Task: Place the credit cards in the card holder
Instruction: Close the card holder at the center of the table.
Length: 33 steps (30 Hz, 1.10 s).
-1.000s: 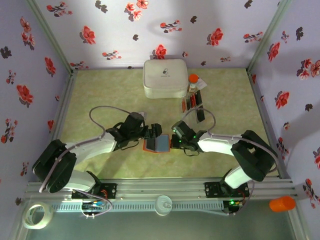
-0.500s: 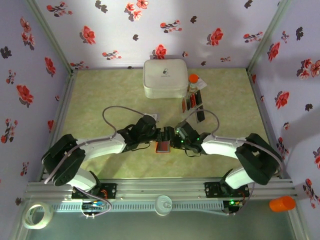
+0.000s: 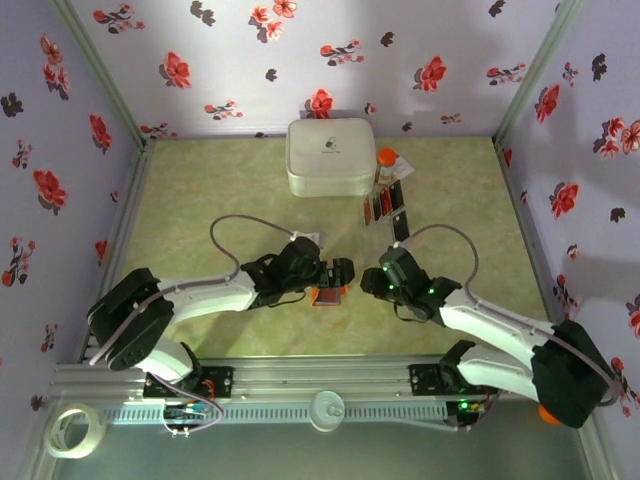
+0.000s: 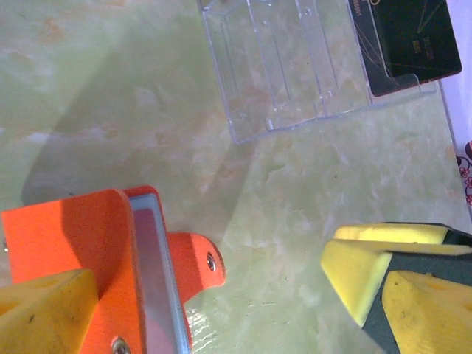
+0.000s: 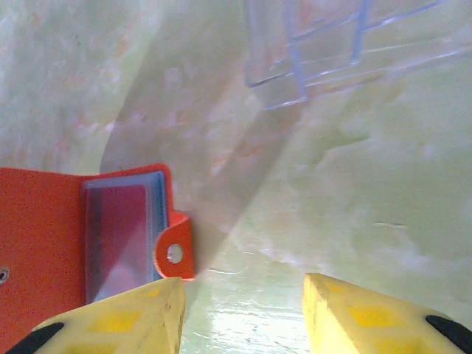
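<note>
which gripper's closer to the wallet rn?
Left. The left gripper is over the wallet, jaws open, one finger at its orange cover. The right gripper sits to the wallet's right, just clear of it, jaws open.

Wallet [image 3: 328, 295] – small, bright orange, on the green table [image 3: 200, 190], centre-front. Right wrist view: wallet [image 5: 44, 243] open, orange cover to the left, blue-grey clear sleeve [image 5: 151, 221] facing up. A dark-red card [image 5: 118, 236] shows through the sleeve. Rounded orange tab [image 5: 175, 254] with a metal snap sticks out at the sleeve's lower right corner. Left wrist view: wallet [image 4: 74, 243] seen nearly edge-on, grey leaf between orange covers.

Cards [image 3: 385, 205] – red and black, standing in a clear rack [image 3: 398, 190] at the back right, well apart from the wallet. One black card [image 3: 401, 228] sits just in front of the row. Left wrist view: black card [image 4: 405, 37] in the rack's end slot, its other slots bare.
</note>
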Each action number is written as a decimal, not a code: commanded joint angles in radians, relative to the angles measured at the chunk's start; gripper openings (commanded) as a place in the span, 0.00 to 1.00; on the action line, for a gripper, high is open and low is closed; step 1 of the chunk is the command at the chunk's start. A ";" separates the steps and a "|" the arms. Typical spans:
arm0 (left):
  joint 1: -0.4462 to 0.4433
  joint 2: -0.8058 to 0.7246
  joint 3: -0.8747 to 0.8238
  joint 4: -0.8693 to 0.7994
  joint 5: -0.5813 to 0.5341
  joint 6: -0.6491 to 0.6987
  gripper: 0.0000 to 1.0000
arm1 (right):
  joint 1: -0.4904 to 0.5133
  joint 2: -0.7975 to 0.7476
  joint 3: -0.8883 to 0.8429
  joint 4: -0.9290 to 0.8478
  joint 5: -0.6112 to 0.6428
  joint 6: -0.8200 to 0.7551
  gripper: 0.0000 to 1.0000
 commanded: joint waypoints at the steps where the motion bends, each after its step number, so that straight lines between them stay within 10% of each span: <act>1: -0.032 -0.004 0.036 -0.038 -0.061 -0.014 1.00 | -0.022 -0.053 -0.015 -0.072 0.021 -0.015 0.47; 33: -0.245 0.268 0.044 0.014 -0.398 -0.326 1.00 | -0.063 -0.391 -0.026 -0.407 -0.144 -0.071 0.51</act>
